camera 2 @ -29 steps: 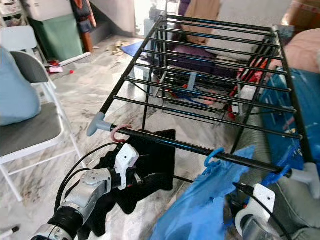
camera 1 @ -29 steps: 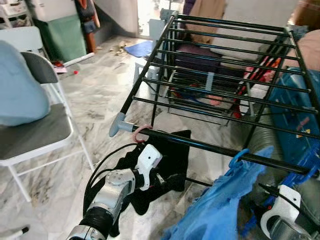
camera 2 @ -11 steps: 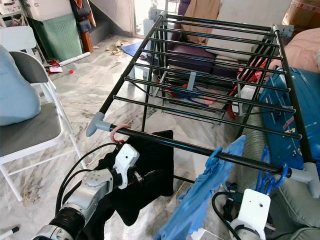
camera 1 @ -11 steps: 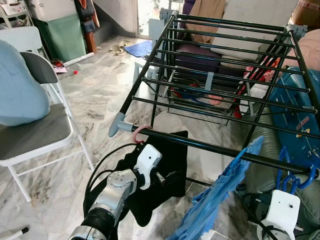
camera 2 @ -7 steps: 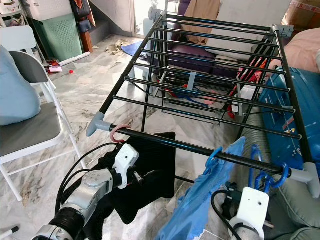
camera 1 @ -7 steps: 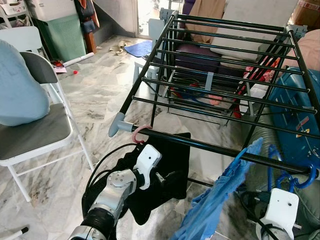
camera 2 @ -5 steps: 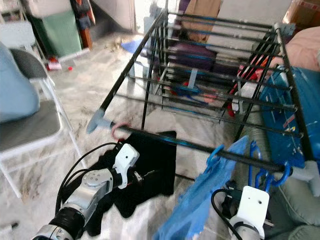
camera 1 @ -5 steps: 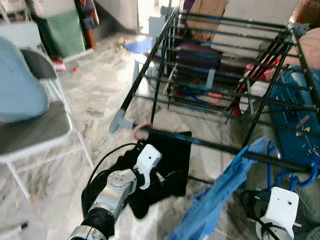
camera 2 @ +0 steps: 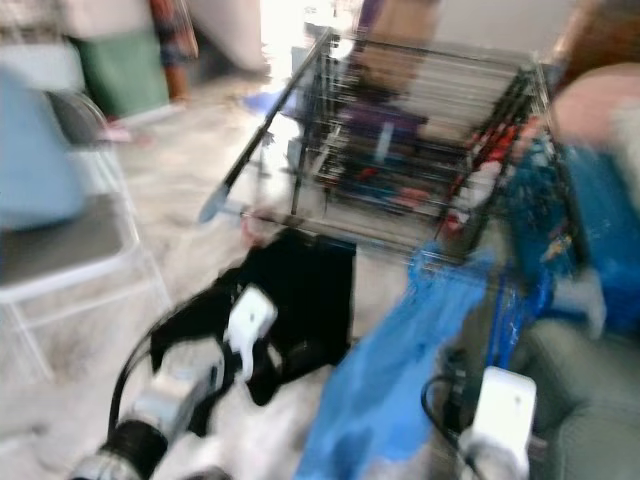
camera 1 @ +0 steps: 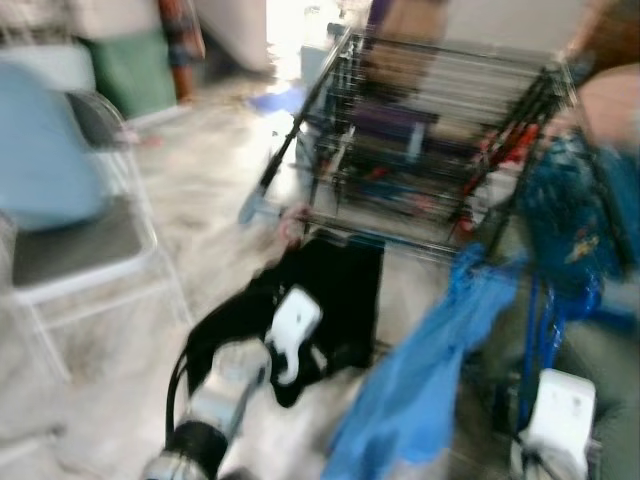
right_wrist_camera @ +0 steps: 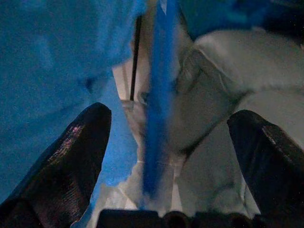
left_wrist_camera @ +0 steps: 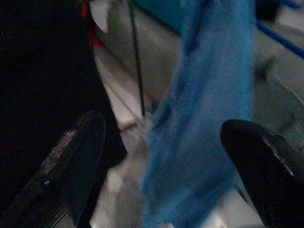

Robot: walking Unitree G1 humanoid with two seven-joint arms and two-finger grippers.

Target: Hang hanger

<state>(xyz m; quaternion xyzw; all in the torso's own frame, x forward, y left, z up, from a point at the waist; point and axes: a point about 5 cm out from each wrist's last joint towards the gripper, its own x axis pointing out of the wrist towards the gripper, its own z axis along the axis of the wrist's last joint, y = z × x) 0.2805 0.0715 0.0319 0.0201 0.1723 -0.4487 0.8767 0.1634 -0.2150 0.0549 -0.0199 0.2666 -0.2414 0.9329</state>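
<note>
Eye views, blurred: black rack point(camera 1: 440, 130); black cloth point(camera 1: 335, 295) and blue cloth point(camera 1: 430, 370) hang at its near rail; chair point(camera 1: 80, 240) on the floor well to the left.

Left wrist view: left gripper point(left_wrist_camera: 161, 166), jaws wide, empty, facing the blue cloth.

Right wrist view: right gripper point(right_wrist_camera: 166, 156), jaws wide, empty; blue hanger point(right_wrist_camera: 159, 109) hangs upright between them, untouched.

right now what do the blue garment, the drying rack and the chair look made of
Blue garment: thin woven fabric, matte; it hangs limp in soft folds.
Drying rack: probably painted metal, since its rods are thin, straight and dark; blur hides the finish.
Chair: pale tubular frame, likely metal, with a dark seat, padded or plastic, I cannot tell which.
</note>
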